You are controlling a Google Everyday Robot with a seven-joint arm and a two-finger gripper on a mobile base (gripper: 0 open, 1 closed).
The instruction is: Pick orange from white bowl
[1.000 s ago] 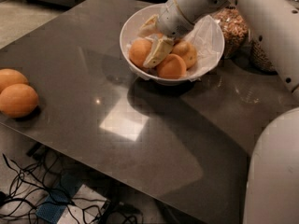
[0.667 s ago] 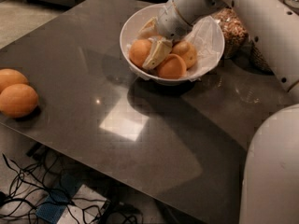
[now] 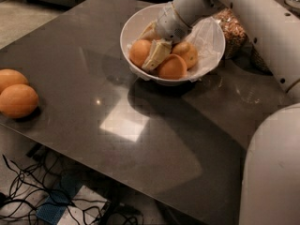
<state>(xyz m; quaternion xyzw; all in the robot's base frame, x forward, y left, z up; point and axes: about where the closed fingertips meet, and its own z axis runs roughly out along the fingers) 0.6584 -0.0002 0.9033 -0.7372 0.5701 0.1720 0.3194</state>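
The white bowl (image 3: 208, 32) with a clear plastic lining stands at the far middle of the dark table. Three oranges show in it: one on the left (image 3: 139, 52), one at the front (image 3: 172, 67), and one on the right (image 3: 187, 53). My gripper (image 3: 153, 44) reaches down into the bowl from the upper right. It sits right against the left orange, between it and the other two. The arm hides whatever lies further back in the bowl.
Two more oranges (image 3: 18, 100) lie at the table's left edge. Glass jars of grain (image 3: 232, 29) stand just behind the bowl on the right. My white body (image 3: 272, 172) fills the lower right. Cables lie on the floor (image 3: 28, 196) under the table's near edge.
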